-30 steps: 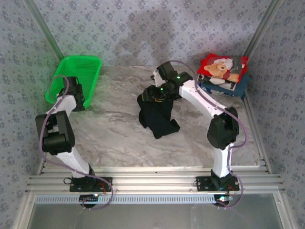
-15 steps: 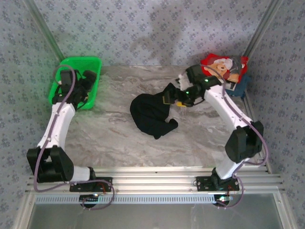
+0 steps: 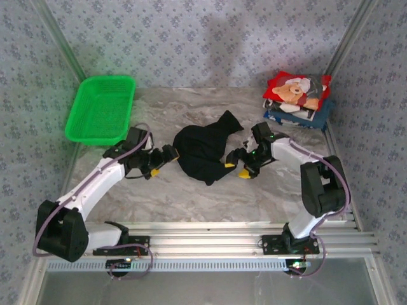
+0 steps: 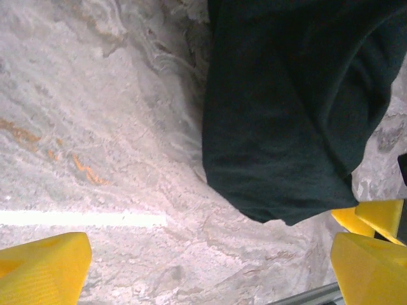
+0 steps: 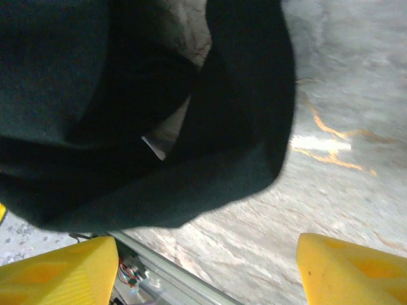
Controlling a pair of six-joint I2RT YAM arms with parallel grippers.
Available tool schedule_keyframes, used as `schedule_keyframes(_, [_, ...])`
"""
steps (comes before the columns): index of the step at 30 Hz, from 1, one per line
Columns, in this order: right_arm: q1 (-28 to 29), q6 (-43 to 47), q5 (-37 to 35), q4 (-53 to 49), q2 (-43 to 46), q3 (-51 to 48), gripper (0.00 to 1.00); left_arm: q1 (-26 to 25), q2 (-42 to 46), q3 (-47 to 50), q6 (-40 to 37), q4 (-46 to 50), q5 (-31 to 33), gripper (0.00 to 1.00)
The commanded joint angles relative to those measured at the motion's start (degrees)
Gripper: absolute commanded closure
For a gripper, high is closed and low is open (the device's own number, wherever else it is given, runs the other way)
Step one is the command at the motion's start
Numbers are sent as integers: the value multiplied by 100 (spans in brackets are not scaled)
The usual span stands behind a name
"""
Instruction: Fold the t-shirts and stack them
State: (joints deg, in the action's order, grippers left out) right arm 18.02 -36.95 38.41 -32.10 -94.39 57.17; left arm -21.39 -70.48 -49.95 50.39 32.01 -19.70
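- Left gripper [image 3: 163,161]: yellow fingers [image 4: 41,267] spread wide, nothing between them. It is held well above the grey marbled tabletop [image 3: 191,198], just beside the left edge of the plain black t-shirt [image 3: 200,149].
- Right gripper [image 3: 236,169]: yellow fingers [image 5: 356,270] also apart and empty, at the shirt's right hem.
- The black t-shirt lies crumpled and unfolded mid-table, between the two grippers. One sleeve points toward the far edge.
- Right wrist view: a small white tag-like scrap [image 5: 151,147] sits in a fold of the black cloth, too small to read.
- Far right corner: stack of folded t-shirts [image 3: 297,98]. The red one with a teddy-bear print is on top, with white and dark blue below. No lettering can be made out.
- Far left: green plastic mesh basket [image 3: 102,108], well apart from the shirts.
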Motion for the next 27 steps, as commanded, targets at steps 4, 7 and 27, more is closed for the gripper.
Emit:
schedule_keyframes(4, [84, -1414, 69, 1569, -240, -99, 32, -15, 536, 116, -145, 399, 160, 5])
schedule_keyframes(7, [177, -1436, 202, 1396, -428, 271, 50, -14, 853, 184, -22, 590, 365, 5])
schedule_keyframes(27, [2326, -2185, 133, 951, 672, 1244, 100, -41, 4088, 742, 1408, 2729, 1761, 7])
